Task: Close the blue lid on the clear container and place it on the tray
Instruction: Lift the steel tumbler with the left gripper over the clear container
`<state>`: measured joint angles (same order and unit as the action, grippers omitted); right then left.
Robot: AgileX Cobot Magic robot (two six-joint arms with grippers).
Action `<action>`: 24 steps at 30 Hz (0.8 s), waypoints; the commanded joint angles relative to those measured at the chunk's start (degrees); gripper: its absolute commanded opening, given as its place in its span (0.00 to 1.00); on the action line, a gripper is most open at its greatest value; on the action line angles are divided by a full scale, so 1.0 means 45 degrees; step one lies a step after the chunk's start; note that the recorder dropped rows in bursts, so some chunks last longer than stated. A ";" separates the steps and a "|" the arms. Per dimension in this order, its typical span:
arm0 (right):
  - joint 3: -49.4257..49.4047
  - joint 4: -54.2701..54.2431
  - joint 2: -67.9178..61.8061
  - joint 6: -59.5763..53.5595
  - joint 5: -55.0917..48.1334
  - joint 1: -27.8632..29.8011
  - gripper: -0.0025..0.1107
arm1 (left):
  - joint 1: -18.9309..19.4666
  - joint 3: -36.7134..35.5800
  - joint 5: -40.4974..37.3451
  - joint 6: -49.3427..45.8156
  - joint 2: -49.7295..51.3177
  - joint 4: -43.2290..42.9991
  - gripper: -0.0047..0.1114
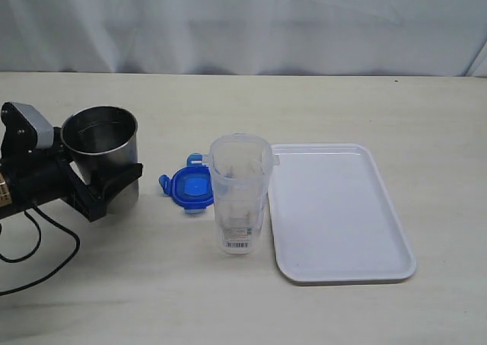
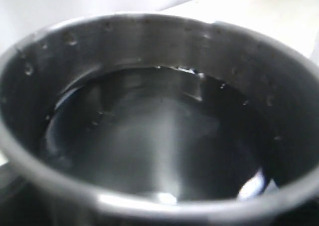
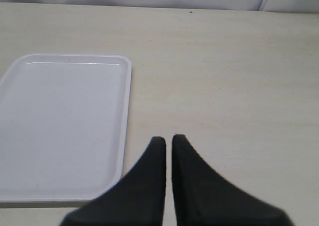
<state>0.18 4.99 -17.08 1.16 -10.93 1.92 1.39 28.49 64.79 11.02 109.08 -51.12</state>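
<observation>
The clear container (image 1: 240, 196) stands upright and open-topped at the table's middle, barcode label near its base. The blue lid (image 1: 190, 186) lies flat on the table just left of and behind it, partly hidden by it. The white tray (image 1: 335, 208) lies empty to the container's right, almost touching it, and shows in the right wrist view too (image 3: 60, 126). My left gripper (image 1: 114, 179) is at the far left, its black fingers closed round a steel tumbler (image 1: 99, 143). My right gripper (image 3: 168, 138) is shut on nothing, above bare table beside the tray's edge.
The steel tumbler (image 2: 159, 136) fills the left wrist view, looking down into its dark inside. A black cable (image 1: 46, 238) hangs in a loop under the left arm. A white curtain hangs behind the table's far edge.
</observation>
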 commanded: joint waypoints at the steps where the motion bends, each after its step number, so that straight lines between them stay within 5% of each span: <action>1: -0.0040 -0.0008 -0.0035 -0.0079 0.0156 -0.0025 0.06 | -0.0016 0.0533 0.1150 0.0881 -0.0616 0.0079 0.04; 13: -0.0040 -0.0008 -0.0035 -0.0079 0.0156 -0.0025 0.06 | -0.0184 0.2833 0.1150 0.3186 -0.0638 -0.0129 0.04; 24: -0.0040 -0.0008 -0.0035 -0.0079 0.0156 -0.0025 0.06 | -0.2442 0.4544 0.0111 0.3211 -0.0638 -0.0007 0.04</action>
<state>0.18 4.99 -17.08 1.16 -10.93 1.92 -7.67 46.79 61.80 25.09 107.44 -53.21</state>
